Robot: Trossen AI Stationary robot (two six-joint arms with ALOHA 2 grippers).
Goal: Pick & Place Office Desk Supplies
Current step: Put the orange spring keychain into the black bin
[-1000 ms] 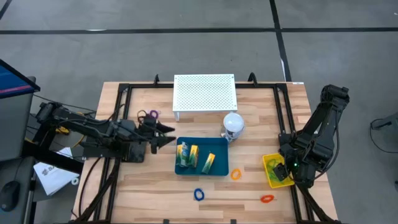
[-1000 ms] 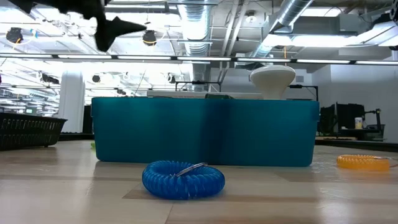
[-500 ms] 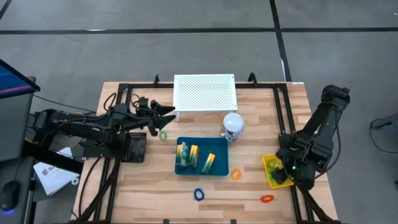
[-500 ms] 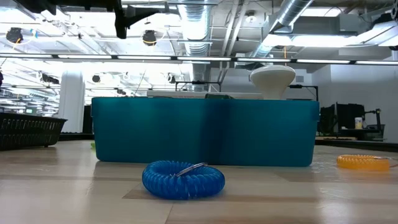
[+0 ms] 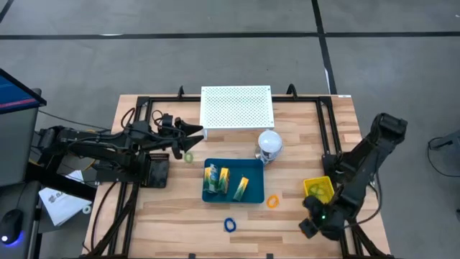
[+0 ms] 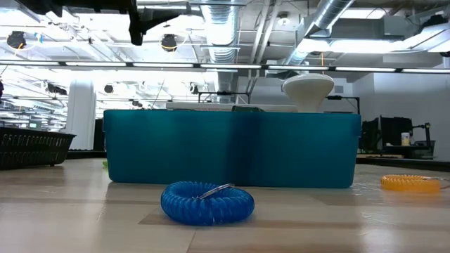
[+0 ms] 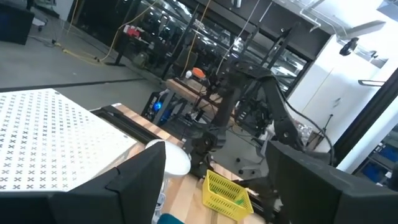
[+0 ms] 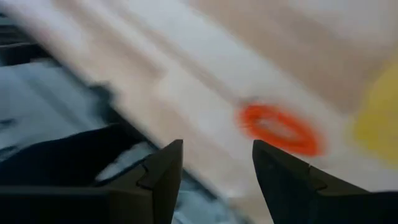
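Note:
My right gripper [image 5: 307, 227] hangs open near the table's front right, tipped down over a red loop [image 8: 280, 130] that lies flat on the wood ahead of its fingers. The high view hides this loop under the gripper. My left gripper [image 5: 192, 134] is open and held high beside the white perforated board [image 5: 236, 106], with nothing between its fingers. A green loop [image 5: 188, 156] lies below it. An orange loop [image 5: 273, 201] and a blue loop [image 5: 229, 224] lie flat near the front. Small green and yellow packets [image 5: 224, 178] lie in the blue tray [image 5: 259, 198].
A yellow mesh basket [image 5: 318, 189] stands at the right, beside my right arm. A white ball-shaped object [image 5: 269, 143] stands between the board and the tray. Black frame rails [image 5: 136, 144] run along the table's left and right sides. Bare wood lies left of the tray.
My left gripper has swung toward the table's far edge and risen, uncovering the green loop, then held still. My right gripper has gone from over the yellow basket toward the near edge and down, tipping more steeply, and now covers the red loop in the high view.

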